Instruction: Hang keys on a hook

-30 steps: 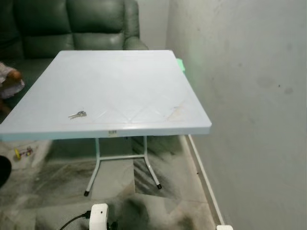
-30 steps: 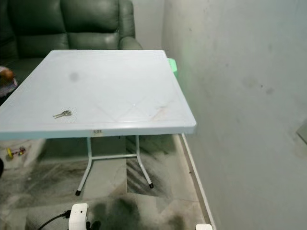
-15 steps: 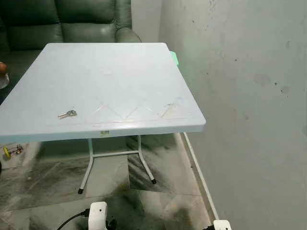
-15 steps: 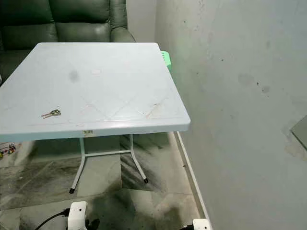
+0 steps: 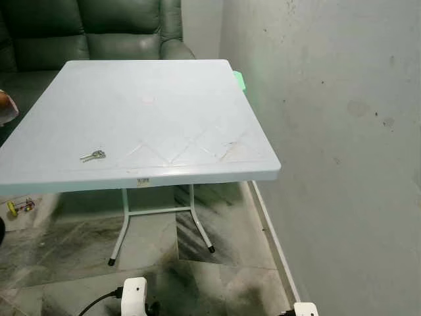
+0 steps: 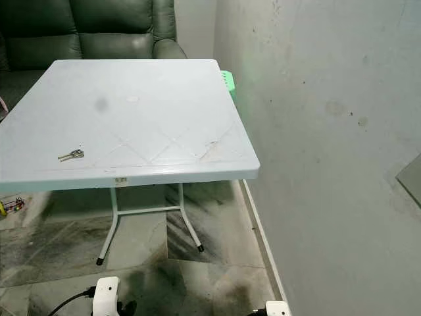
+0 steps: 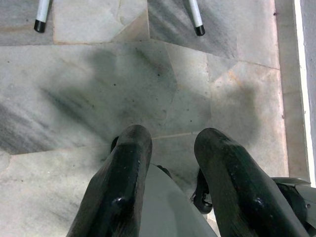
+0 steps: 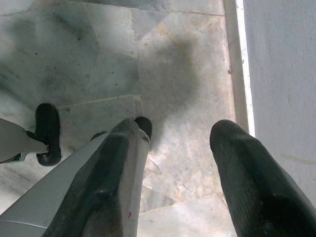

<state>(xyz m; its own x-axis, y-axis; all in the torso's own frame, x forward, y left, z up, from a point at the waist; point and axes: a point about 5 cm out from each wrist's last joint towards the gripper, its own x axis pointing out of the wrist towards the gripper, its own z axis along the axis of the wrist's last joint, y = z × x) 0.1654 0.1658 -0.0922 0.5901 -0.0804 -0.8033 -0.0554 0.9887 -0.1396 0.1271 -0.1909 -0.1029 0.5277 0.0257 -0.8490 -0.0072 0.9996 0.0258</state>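
keys (image 5: 93, 155) lie on the table (image 5: 164, 99) (near its front edge).

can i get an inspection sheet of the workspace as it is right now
surface: pale blue table, scuffed near its front right corner.
job's things: keys lying flat near the table's front left edge; no hook seen.
clutter: small toy on the floor under the table's left side.
grippers: left claw and right claw both open, hanging low over the marble floor, holding nothing.
cables: black cable by the left arm.
surroundings: green sofa behind the table, stained wall on the right.
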